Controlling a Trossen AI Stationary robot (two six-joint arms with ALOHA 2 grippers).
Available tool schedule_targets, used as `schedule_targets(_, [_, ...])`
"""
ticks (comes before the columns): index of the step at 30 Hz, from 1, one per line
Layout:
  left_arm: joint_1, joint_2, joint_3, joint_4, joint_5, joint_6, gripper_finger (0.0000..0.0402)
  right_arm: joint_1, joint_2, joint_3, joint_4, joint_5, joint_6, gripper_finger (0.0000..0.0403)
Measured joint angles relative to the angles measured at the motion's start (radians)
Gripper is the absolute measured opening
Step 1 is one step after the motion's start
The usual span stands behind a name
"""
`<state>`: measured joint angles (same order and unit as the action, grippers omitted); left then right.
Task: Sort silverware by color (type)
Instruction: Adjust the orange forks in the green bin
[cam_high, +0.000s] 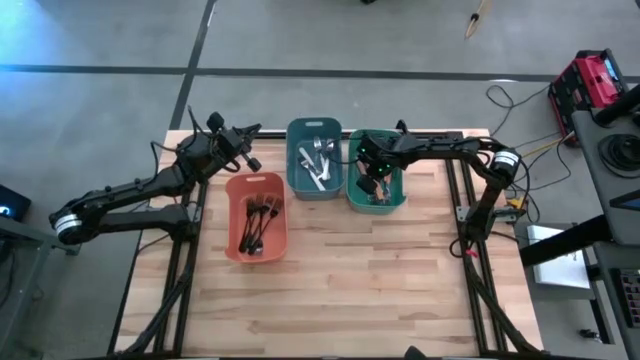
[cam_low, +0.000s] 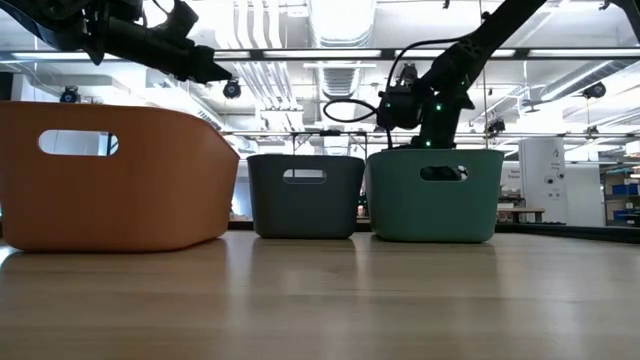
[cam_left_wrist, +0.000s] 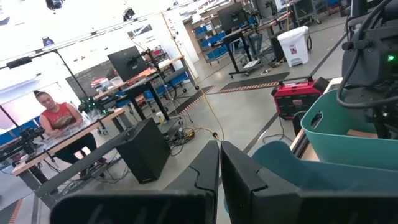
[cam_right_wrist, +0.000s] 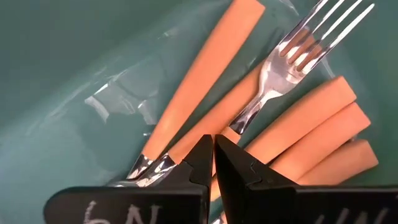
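Observation:
The silverware lies sorted in three bins. Dark pieces (cam_high: 258, 215) are in the salmon bin (cam_high: 232, 215), and white-handled ones (cam_high: 318, 160) are in the blue bin (cam_high: 296, 160). Orange-handled forks (cam_right_wrist: 311, 118) lie flat on the floor of the green bin (cam_right_wrist: 74, 62). My right gripper (cam_right_wrist: 213, 144) is shut and reaches steeply down into the green bin (cam_high: 352, 185), with its tips just over the orange handles. My left gripper (cam_left_wrist: 219, 149) is shut and empty. It is held level, high above the table's far left (cam_high: 252, 130). My right gripper comes from above with its shut fingertips (cam_right_wrist: 202, 152) over an orange handle (cam_right_wrist: 186, 106), near where the handle meets the metal neck. Nothing is between the fingers. I cannot tell whether the tips touch the handle.
The three bins stand side by side in the far half of the table: salmon (cam_low: 110, 175), blue (cam_low: 303, 195) and green (cam_low: 435, 195). The wooden tabletop (cam_high: 350, 290) in front of them is bare. A red case (cam_high: 590, 85) and cables lie on the floor beyond the right edge.

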<state>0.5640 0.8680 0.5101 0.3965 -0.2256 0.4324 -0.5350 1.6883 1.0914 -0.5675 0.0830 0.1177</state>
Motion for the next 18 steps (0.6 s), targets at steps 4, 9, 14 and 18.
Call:
schedule_targets(4, [0.0,0.0,0.0,0.0,0.0,0.0,0.0,0.0,-0.001,0.009,-0.008,0.013,0.005,0.0009])
schedule_targets(9, [0.0,0.0,0.0,0.0,0.0,0.0,0.0,-0.002,-0.006,0.015,-0.025,0.039,0.005,0.0009])
schedule_targets(14, [0.0,0.0,0.0,0.0,0.0,0.0,0.0,-0.002,-0.025,0.015,-0.033,0.043,0.015,0.0009])
schedule_targets(18, [0.0,0.0,0.0,0.0,0.0,0.0,0.0,-0.002,-0.047,0.015,-0.052,0.05,0.024,0.0009])
